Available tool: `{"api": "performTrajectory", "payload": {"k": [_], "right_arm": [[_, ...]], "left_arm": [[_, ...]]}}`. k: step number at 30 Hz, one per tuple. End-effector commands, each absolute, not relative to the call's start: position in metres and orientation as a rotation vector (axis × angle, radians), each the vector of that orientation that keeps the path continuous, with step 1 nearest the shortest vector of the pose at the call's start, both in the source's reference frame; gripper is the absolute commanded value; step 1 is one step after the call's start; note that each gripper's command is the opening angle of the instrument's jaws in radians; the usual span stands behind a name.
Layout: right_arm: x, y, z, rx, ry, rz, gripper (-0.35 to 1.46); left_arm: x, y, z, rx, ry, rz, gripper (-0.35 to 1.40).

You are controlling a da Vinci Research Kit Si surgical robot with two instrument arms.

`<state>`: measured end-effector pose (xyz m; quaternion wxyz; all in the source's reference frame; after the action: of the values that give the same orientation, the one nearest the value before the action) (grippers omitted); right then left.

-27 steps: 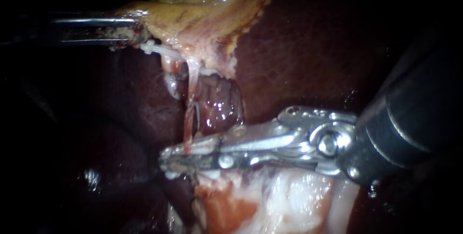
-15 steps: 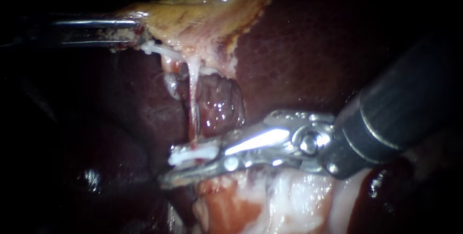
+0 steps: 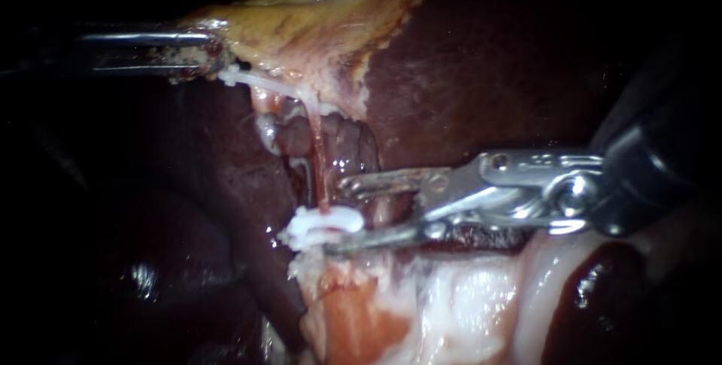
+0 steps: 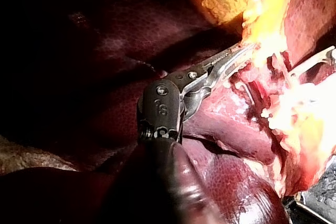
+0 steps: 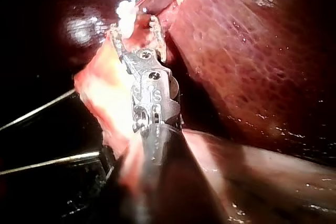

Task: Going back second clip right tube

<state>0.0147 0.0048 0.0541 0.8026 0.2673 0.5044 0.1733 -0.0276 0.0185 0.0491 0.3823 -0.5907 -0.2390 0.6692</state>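
A thin pale tube [image 3: 319,162] runs down from the yellowish gallbladder [image 3: 323,19] to a white clip [image 3: 325,223] closed across its lower end. My right instrument [image 3: 340,214] comes in from the right with its jaws open. The upper jaw lies beside the tube and the lower jaw's tip rests just under the clip. In the right wrist view the same jaws [image 5: 134,29] stand apart, with the clip [image 5: 125,10] just ahead of them. My left instrument [image 3: 213,53] is shut on the gallbladder's edge, and another white clip [image 3: 242,77] sits beside it.
Dark red liver [image 3: 489,71] surrounds the site. Pale, fatty tissue [image 3: 451,305] lies below the right instrument. A thin dark wire-like clip [image 3: 307,173] sits next to the tube. In the left wrist view my left instrument [image 4: 237,56] reaches into bright yellow tissue.
My right instrument's jaws have opened and drawn back to the right, leaving the white clip on the tube. The left instrument has held still.
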Motion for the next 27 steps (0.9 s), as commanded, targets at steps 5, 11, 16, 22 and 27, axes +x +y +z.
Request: {"api": "performTrajectory", "payload": {"k": [5,11,16,22,27], "right_arm": [[0.0109,0.0058,0.0528,0.524,1.095,0.336,0.50],[0.0085,0.0058,0.0527,0.501,1.102,0.307,0.50],[0.0076,0.0058,0.0526,0.497,1.105,0.293,0.50],[0.0073,0.0058,0.0524,0.496,1.107,0.287,0.50],[0.0071,0.0058,0.0523,0.497,1.108,0.286,0.50]], "left_arm": [[-0.0277,0.0185,0.0491,-1.507,-0.610,1.707,-0.35],[-0.0279,0.0185,0.0492,-1.507,-0.608,1.707,-0.35],[-0.0292,0.0181,0.0504,-1.508,-0.597,1.710,-0.35],[-0.0316,0.0170,0.0531,-1.511,-0.604,1.725,-0.35],[-0.0324,0.0165,0.0538,-1.510,-0.615,1.731,-0.35]]}}
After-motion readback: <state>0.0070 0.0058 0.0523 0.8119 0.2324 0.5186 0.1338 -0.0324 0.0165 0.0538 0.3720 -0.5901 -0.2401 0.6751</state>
